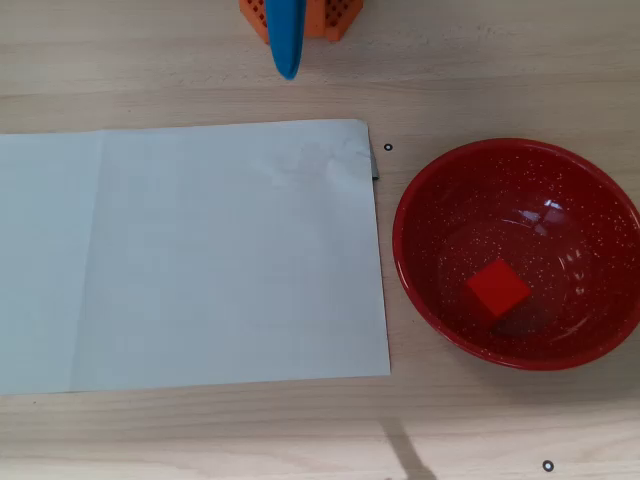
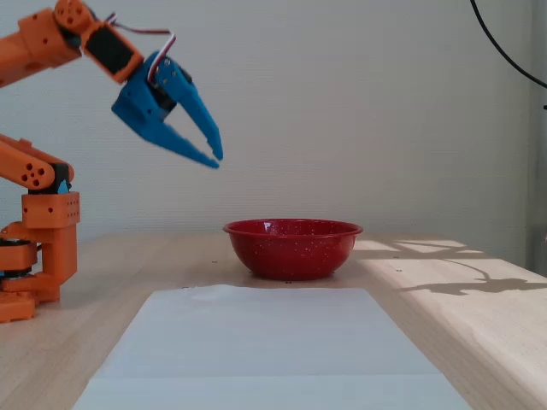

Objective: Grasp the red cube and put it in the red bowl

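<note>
The red cube (image 1: 497, 288) lies inside the red bowl (image 1: 408, 262), a little left of the bowl's middle in the overhead view. In the fixed view the bowl (image 2: 292, 249) stands on the wooden table, and its wall hides the cube. My blue gripper (image 2: 217, 160) is raised high above the table, left of the bowl and well apart from it. Its fingertips meet and it holds nothing. In the overhead view the gripper (image 1: 288, 72) shows at the top edge, far from the bowl.
A large white paper sheet (image 1: 200, 260) lies flat on the table left of the bowl, and it also shows in the fixed view (image 2: 256, 342). My orange base (image 2: 38, 256) stands at the left of the fixed view. Small black marks (image 1: 388, 148) dot the wood.
</note>
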`<action>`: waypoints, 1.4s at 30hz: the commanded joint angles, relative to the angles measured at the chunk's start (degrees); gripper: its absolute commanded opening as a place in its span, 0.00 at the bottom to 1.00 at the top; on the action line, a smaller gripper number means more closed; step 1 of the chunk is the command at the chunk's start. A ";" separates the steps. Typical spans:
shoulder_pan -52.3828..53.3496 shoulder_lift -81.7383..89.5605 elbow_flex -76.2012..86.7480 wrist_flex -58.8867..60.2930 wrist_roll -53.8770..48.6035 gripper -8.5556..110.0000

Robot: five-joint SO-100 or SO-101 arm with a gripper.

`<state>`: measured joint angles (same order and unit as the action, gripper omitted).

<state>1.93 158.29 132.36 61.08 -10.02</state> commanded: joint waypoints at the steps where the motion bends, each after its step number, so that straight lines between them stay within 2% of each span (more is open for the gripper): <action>1: -1.85 4.92 2.11 -5.71 0.97 0.07; 14: -1.41 23.99 34.10 -27.95 2.20 0.07; 23: -1.23 30.50 47.55 -29.97 3.25 0.07; 34: -2.46 30.50 47.55 -8.79 0.79 0.08; 42: -2.99 30.41 47.55 -8.44 0.26 0.08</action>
<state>-0.18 188.00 179.03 52.82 -8.96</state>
